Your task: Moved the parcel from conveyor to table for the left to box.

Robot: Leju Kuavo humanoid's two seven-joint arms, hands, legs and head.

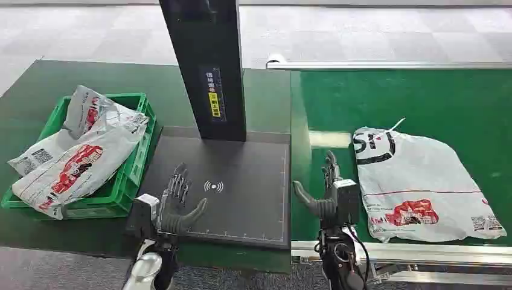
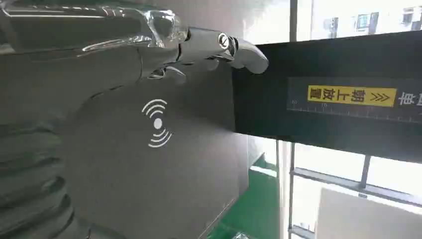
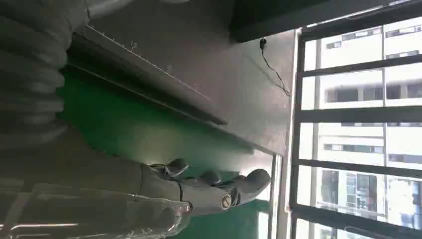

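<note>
While the parcel point(image 1: 422, 184) lies flat on the green conveyor point(image 1: 459, 103), you have it just beside the right hand point(image 1: 328, 192), on the side of the fingers facing away from the thumb and away from the scanner plate point(image 1: 241, 175). The right hand holds nothing: fingers extended and apart, thumb splayed toward the plate, hovering over the belt's near edge strip. Parcel long axis runs roughly along the belt, crosswise to the fingers point(image 1: 329, 164); its nearest edge sits close alongside them, not touching as far as the head view shows. The left hand point(image 1: 176, 204) is likewise released, fingers spread over the plate, well apart from the parcel with the right hand between. Judgement: the right hand is clearly the nearer one, so you should expect a sideways reach away from the thumb side to take the parcel. Green crate point(image 1: 130, 181) beyond the left hand already holds other bagged parcels.
</note>
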